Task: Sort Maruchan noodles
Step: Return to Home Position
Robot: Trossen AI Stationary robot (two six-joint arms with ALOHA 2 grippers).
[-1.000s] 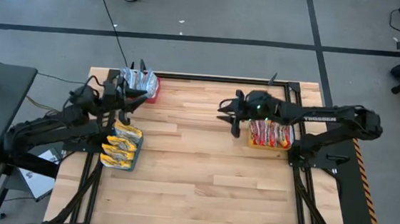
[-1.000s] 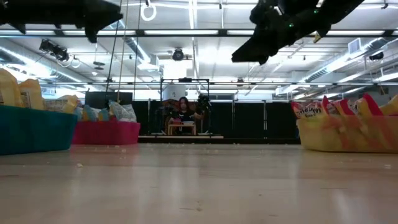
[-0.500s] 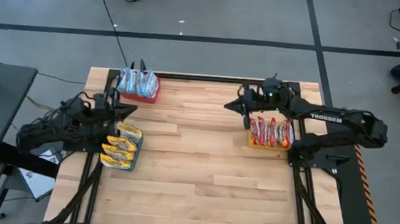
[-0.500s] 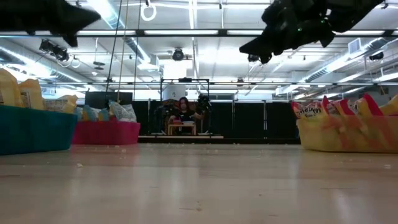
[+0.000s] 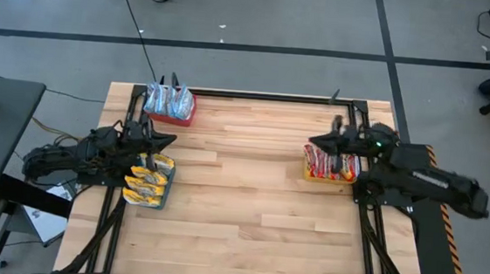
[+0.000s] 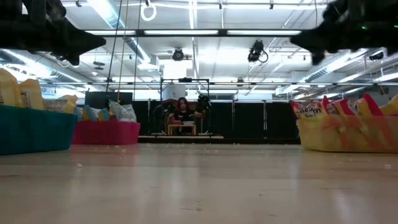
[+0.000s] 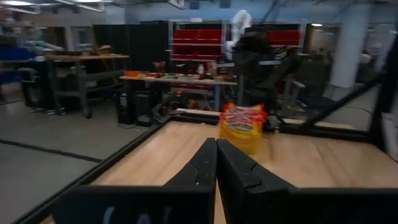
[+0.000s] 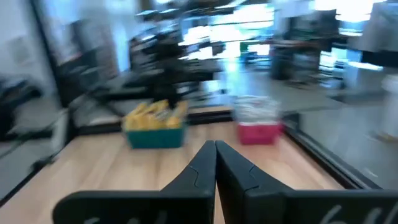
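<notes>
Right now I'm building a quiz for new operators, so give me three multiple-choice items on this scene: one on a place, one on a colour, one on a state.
1. The yellow bin stands:
A on the right arm's side
B on the left arm's side
C midway between the arms

2. The noodle packets in the red bin are:
A yellow
B silver-blue
C red

3. The left gripper is:
A open wide
B shut on a packet
C shut, holding nothing

Answers:
1 A, the high view shows it right beside the right arm.
2 B, silver-blue wrappers fill that bin.
3 C, its wrist view shows the fingers pressed together with nothing between.
</notes>
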